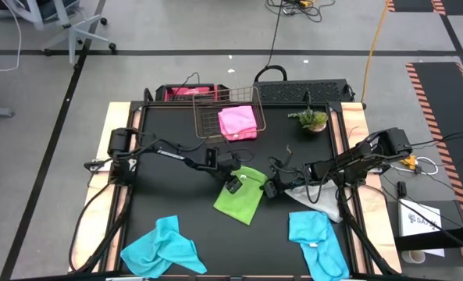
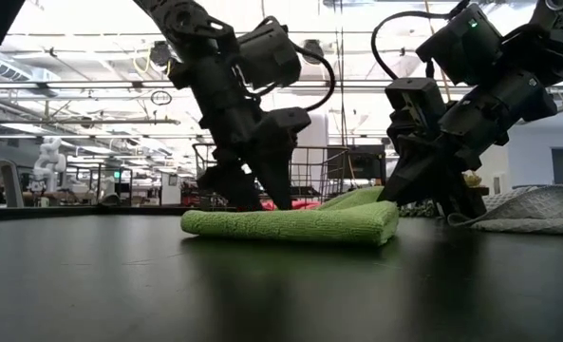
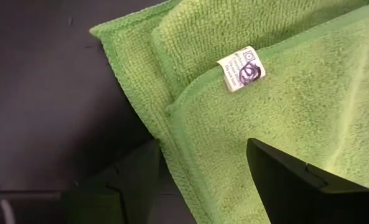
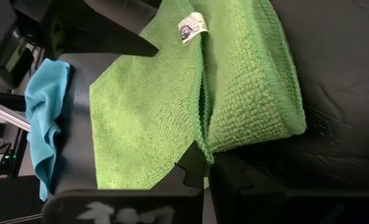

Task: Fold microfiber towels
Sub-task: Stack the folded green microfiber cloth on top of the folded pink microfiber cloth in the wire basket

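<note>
The copper wire basket (image 1: pixel 225 115) holds the pink towel (image 1: pixel 238 122); near it lies the folded lime green towel (image 1: pixel 243 195), left gripper (image 1: pixel 233 186) spread above it, right gripper (image 1: pixel 272 190) closed beside it.

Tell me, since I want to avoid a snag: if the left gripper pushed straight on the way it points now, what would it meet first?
Most likely the lime green towel: the left gripper, fingers open, points down at its folded top layer near the white tag. Depth is unclear, so the gap left cannot be judged.
</note>
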You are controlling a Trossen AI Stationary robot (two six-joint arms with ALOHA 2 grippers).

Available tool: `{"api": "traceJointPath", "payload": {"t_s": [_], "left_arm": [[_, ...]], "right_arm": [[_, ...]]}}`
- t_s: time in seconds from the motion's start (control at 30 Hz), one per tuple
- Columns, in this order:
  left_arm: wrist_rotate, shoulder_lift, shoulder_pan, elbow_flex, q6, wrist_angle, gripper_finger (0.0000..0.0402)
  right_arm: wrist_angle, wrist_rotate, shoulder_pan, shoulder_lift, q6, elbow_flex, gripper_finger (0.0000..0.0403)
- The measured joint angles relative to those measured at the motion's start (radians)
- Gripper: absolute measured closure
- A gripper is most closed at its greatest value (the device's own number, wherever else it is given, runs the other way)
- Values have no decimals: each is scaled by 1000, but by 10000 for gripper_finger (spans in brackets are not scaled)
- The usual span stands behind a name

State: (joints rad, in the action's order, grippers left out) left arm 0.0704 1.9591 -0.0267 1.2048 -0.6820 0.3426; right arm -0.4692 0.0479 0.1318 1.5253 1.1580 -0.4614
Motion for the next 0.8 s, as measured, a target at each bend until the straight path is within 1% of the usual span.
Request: {"api": "traceJointPath", "payload": {"t_s": [0.2,0.3,0.4,0.6,0.63,0.8], "left_arm": [[2,22,-1,1,-45,-13,156],[-12,23,-1,0,-67,-15,175],[-20,24,-1,-1,-80,-17,225],[-23,27,-2,-3,-57,-49,367],[-14,28,-2,-3,-52,-62,383],[1,30,-1,-3,-46,-99,393]], "right_arm": [[5,0,0,0,0,0,403],[9,1,0,0,0,0,403],[9,1,0,0,0,0,403],[10,2,0,0,0,0,403],[10,2,0,0,0,0,403],[10,2,0,0,0,0,403]]}}
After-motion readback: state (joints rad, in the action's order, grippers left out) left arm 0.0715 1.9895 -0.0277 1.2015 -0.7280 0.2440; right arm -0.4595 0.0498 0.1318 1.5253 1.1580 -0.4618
